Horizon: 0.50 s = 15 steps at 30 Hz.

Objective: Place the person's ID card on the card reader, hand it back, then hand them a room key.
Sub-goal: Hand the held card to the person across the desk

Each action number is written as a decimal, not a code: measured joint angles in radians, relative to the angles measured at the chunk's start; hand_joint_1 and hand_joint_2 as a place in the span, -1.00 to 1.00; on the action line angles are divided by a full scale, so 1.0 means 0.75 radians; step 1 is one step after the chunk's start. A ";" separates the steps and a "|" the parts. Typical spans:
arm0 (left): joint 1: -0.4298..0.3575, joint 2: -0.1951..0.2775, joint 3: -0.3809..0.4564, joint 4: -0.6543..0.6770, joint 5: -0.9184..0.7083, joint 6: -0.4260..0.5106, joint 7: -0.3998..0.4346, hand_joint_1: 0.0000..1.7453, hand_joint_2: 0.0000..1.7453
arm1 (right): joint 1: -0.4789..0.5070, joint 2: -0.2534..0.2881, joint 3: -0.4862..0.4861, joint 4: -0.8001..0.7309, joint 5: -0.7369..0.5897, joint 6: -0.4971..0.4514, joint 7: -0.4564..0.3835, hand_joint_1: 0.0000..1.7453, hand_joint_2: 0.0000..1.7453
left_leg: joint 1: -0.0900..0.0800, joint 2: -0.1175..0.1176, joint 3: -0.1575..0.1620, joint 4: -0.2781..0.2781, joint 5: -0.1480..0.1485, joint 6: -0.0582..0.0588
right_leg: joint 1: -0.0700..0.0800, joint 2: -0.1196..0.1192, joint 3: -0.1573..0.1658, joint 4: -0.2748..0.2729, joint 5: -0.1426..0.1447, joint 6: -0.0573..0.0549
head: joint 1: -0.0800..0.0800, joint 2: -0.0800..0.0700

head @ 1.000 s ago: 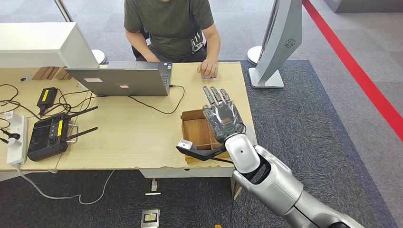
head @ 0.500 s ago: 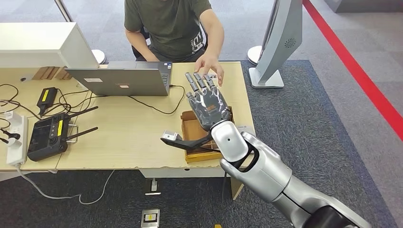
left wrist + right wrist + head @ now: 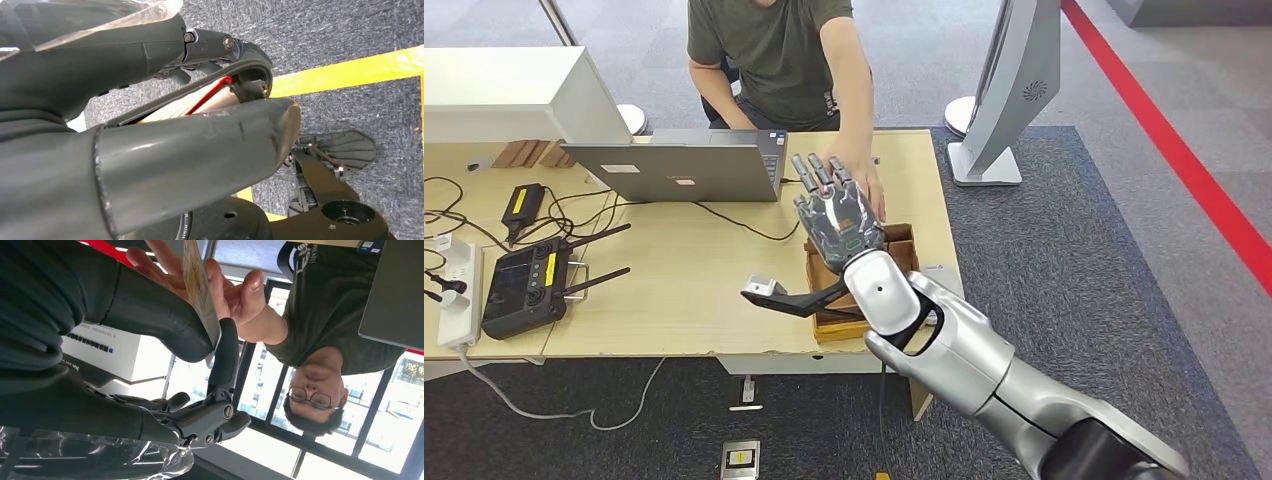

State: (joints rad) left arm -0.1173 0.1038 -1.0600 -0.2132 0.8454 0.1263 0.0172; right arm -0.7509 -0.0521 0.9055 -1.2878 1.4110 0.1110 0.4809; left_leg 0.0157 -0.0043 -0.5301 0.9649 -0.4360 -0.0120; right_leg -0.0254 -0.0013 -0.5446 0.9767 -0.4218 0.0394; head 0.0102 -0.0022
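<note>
My right hand point(image 3: 836, 215) is raised over the light wooden table point(image 3: 694, 270), fingers stretched toward the person and thumb point(image 3: 769, 293) drawn in beside the fingers. The person's hand point(image 3: 866, 185) reaches in just behind my fingers. In the right wrist view that person's hand point(image 3: 220, 285) holds a pale card point(image 3: 200, 287) edge-on against my fingers point(image 3: 227, 355), beside my thumb point(image 3: 160, 320). I cannot see my fingers closed on it. My left hand point(image 3: 190, 150) hangs over the carpet, holding nothing.
An open wooden box point(image 3: 819, 262) lies under my right forearm near the table's front right corner. A laptop point(image 3: 679, 170) stands in front of the person. A black controller point(image 3: 522, 285), a power strip point(image 3: 454, 290) and cables are at the left, and a white stand point(image 3: 1014, 90) at the right.
My right hand has risen and moved forward and left toward the person. The person's hand has lifted off the table and reached to my fingers.
</note>
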 joint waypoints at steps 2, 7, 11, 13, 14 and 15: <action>0.000 0.000 0.000 0.000 0.001 0.000 0.000 -1.00 -1.00 | -0.003 0.006 0.005 0.012 0.000 0.000 0.001 1.00 1.00 | 0.000 0.000 0.000 0.000 0.000 0.000 | 0.000 0.000 0.000 0.000 0.000 0.000 | 0.000 0.000; 0.000 0.000 0.000 0.000 0.002 0.000 0.000 -1.00 -1.00 | -0.007 0.018 0.013 0.036 -0.006 0.002 0.007 1.00 1.00 | 0.000 0.000 0.000 0.000 0.000 0.000 | 0.000 0.000 0.000 0.000 0.000 0.000 | 0.000 0.000; 0.000 0.000 0.000 0.000 0.002 0.002 0.000 -1.00 -1.00 | -0.007 0.024 0.016 0.039 -0.013 0.017 0.021 1.00 1.00 | 0.000 0.000 0.000 0.000 0.000 0.000 | 0.000 0.000 0.000 0.000 0.000 0.000 | 0.000 0.000; 0.000 0.000 0.000 0.000 0.002 0.004 0.000 -1.00 -1.00 | -0.007 0.025 0.017 0.039 -0.014 0.025 0.027 0.19 0.50 | 0.000 0.000 0.000 0.000 0.000 0.000 | 0.000 0.000 0.000 0.000 0.000 0.000 | 0.000 0.000; 0.000 0.000 0.000 0.000 0.003 0.005 0.000 -1.00 -1.00 | -0.007 0.025 0.017 0.039 -0.014 0.028 0.030 -0.31 0.00 | 0.000 0.000 0.000 0.000 0.000 0.000 | 0.000 0.000 0.000 0.000 0.000 0.000 | 0.000 0.000; 0.000 0.000 0.000 0.000 0.003 0.006 0.000 -1.00 -1.00 | -0.007 0.025 0.017 0.038 -0.009 0.028 0.035 -0.81 -0.50 | 0.000 0.000 0.000 0.000 0.000 0.000 | 0.000 0.000 0.000 0.000 0.000 0.000 | 0.000 0.000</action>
State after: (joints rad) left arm -0.1170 0.1038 -1.0598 -0.2132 0.8474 0.1310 0.0172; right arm -0.7564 -0.0332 0.9182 -1.2590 1.4041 0.1316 0.5070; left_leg 0.0157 -0.0042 -0.5300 0.9650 -0.4359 -0.0120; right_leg -0.0254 -0.0013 -0.5447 0.9767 -0.4218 0.0394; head 0.0103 -0.0019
